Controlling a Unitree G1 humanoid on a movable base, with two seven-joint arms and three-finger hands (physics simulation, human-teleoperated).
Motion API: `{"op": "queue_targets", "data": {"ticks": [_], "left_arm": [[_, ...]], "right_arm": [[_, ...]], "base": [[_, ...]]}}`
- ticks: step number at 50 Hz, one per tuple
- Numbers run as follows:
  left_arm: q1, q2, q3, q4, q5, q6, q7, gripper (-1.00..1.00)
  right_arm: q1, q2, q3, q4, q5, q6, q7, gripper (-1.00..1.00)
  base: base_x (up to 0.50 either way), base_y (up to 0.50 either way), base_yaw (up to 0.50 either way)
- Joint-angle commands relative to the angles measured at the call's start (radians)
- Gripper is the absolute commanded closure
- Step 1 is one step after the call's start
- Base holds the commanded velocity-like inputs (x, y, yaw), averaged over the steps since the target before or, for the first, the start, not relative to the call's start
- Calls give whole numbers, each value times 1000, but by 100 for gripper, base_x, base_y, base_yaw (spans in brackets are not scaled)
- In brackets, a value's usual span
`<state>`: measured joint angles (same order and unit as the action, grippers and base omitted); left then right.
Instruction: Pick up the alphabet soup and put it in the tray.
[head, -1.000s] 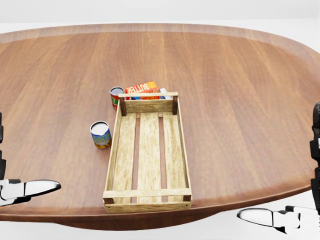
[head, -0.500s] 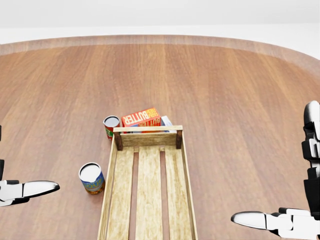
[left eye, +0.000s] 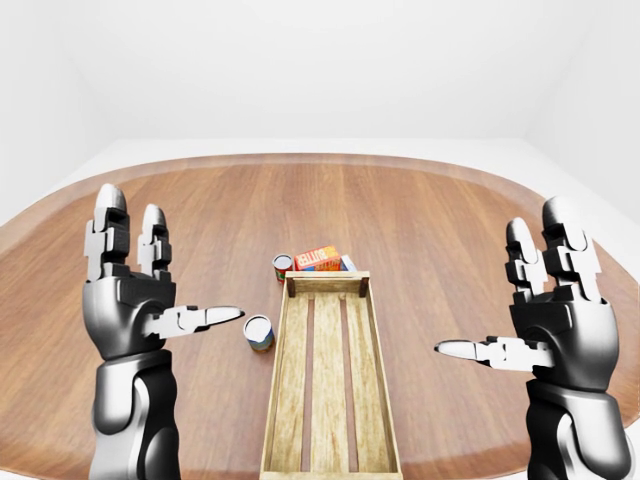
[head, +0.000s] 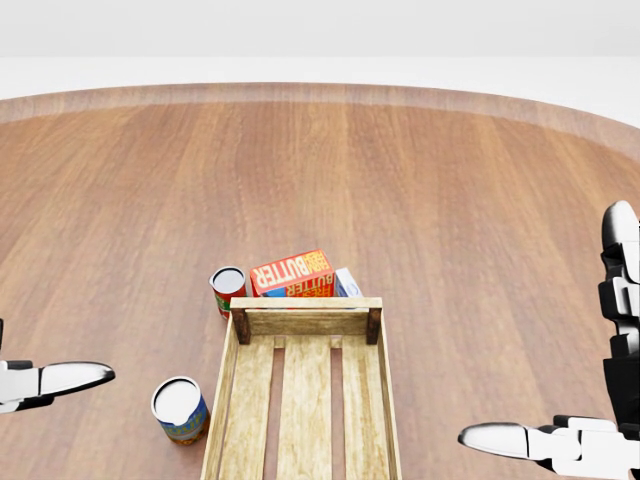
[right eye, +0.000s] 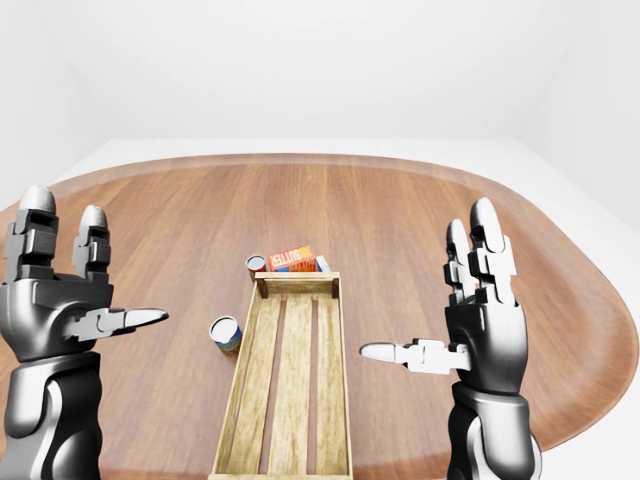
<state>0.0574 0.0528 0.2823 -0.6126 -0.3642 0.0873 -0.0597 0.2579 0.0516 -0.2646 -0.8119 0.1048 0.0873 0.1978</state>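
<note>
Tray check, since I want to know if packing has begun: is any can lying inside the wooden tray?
No: the tray shows only bare slats, and both cans stand on the table to its left.

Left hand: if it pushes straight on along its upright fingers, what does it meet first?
Looks like nothing. In the left-eye view the left hand is open, fingers upright and well above the wooden table. Both cans, the butter box and the tray lie lower and to its right. Depth is uncertain.

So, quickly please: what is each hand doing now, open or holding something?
Left hand: open, fingers spread, holding nothing.
Right hand: open, fingers spread, holding nothing.
</note>
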Motion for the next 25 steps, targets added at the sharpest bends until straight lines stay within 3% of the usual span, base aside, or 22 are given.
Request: {"op": "queue_targets", "data": {"ticks": [1, 7, 17, 19, 22, 23, 25], "left_arm": [[1, 0, 3, -6, -3, 0, 2, -100], [2, 0, 1, -6, -4, 0, 0, -100], [16, 15, -8, -41, 25, 0, -30, -100], [17, 43, -25, -36, 112, 0, -67, -100], [-25, 66, 13, -83, 132, 0, -103, -100], [-27, 112, -2, -105, 224, 0, -140, -100], [-45, 125, 5, -122, 302, 0, -191, -100]], "right_arm": [[1, -1, 2, 0, 0, 0, -1, -96], [-4, -1, -6, 1, 6, 0, -10, -97], [-1, 2, -12, -18, 19, 0, -14, -97], [-1, 2, -13, -17, 23, 0, -11, -97], [1, 3, -23, -26, 33, 0, -7, -97], [2, 4, -27, -32, 38, 0, -6, -96], [5, 6, -21, -37, 34, 0, -3, -97]], "base": [[50, 2, 0], [50, 2, 0], [2, 0, 0], [0, 0, 0], [0, 0, 0], [0, 0, 0], [0, 0, 0]]}}
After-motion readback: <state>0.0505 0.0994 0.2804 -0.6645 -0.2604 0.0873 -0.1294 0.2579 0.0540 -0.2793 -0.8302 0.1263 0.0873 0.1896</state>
